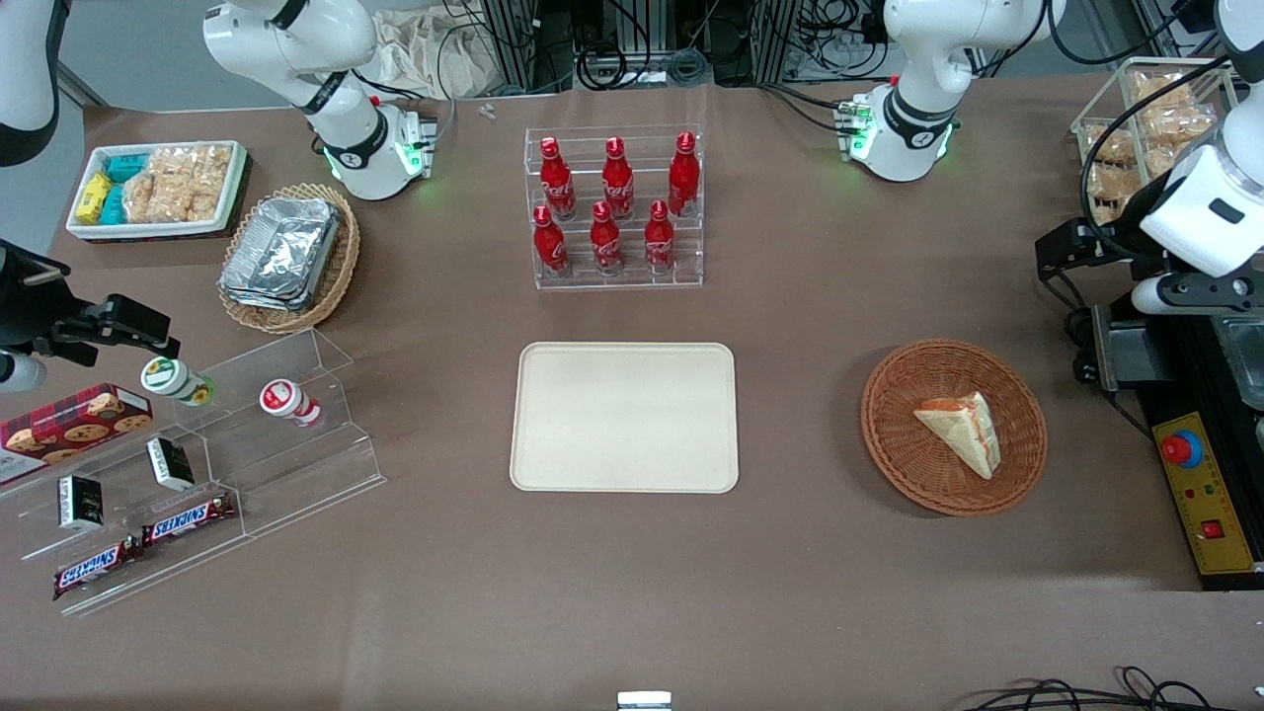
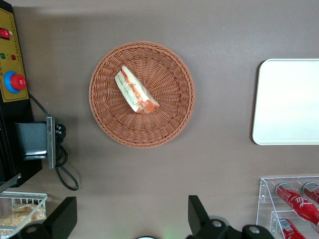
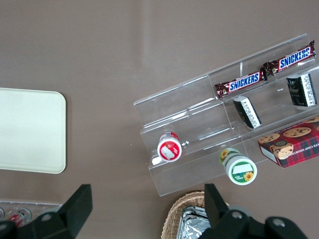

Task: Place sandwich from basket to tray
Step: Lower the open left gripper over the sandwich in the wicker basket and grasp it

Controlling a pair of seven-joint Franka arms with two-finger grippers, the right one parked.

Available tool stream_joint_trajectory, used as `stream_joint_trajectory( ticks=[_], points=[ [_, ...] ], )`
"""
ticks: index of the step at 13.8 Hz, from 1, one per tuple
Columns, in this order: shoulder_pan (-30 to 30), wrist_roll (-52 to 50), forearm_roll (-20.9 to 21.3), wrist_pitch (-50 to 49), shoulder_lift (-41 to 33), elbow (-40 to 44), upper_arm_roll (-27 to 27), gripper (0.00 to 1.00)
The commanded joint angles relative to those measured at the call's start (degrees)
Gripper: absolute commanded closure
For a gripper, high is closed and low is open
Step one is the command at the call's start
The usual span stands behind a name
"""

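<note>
Now we see sandwich (image 1: 961,428) lying in basket (image 1: 901,449), beside tray (image 1: 623,417). Our gripper (image 2: 130,219) hangs high above table near basket, fingers (image 2: 198,213) spread wide, holding nothing.

My black gripper (image 2: 130,221) hung over brown table (image 1: 790,316). Near it, the red-brown woven basket (image 1: 899,464) held a pale sandwich (image 1: 960,429) with orange-green layers; the tray (image 1: 624,417) was cream.

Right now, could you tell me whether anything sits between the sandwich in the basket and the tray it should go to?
Nothing visible does. The sandwich lies in the reddish-brown basket, and only bare table separates it from the empty tray. The open gripper hovers high above the basket, holding nothing.
</note>
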Motion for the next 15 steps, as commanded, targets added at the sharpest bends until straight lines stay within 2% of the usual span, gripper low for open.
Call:
stream_joint_trajectory(
  ticks=[1, 4, 8, 12, 15],
  points=[
    [-0.61, -0.6, 0.9, -1.4, 0.19, 0.99, 0.28, 0.0],
    [-0.79, -4.19, 2.38, 0.35, 2.99, 1.25, 0.19, 0.0],
    [-0.7, -16.13, 2.57, 8.26, 9.92, -1.11, 0.28, 0.0],
    [-0.17, -22.91, 2.75, 28.96, 10.91, -16.37, 0.71, 0.0],
    [1.32, -26.69, 2.83, 39.01, 15.11, -21.76, 0.8, 0.0]
  ],
)
